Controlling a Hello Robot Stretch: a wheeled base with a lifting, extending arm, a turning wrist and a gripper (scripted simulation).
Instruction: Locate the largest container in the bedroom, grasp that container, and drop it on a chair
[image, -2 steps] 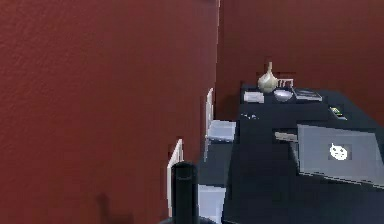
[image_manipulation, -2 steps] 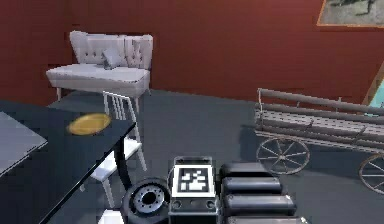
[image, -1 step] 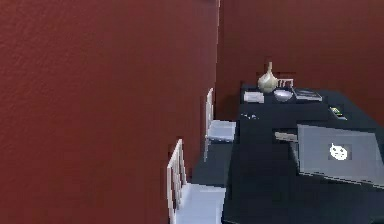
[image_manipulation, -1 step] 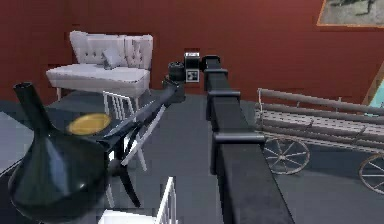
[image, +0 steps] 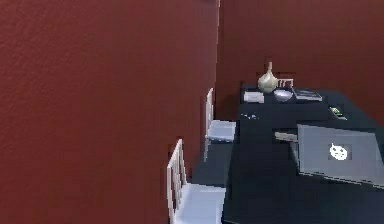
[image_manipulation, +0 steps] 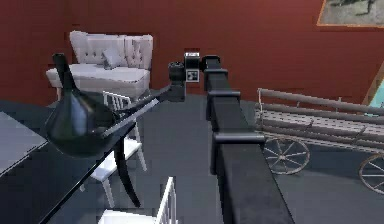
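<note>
Claw (image_manipulation: 116, 121) grasping vase (image_manipulation: 70, 118), hanging clear of counter (image_manipulation: 18, 152). Centre it over chair (image_manipulation: 106, 168) seat, you drop low, not from height.

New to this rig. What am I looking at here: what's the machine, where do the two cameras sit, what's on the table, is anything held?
It is a wheeled robot with one extending arm, rendered in a simulator. The forward view looks ahead from the robot: a dark table carries a pale vase, a bowl and a grey laptop, with white chairs alongside. The arm side view looks out sideways from the body: the dark bar is the arm, and its end effector holds a black narrow-necked vessel, which hangs tilted.
</note>
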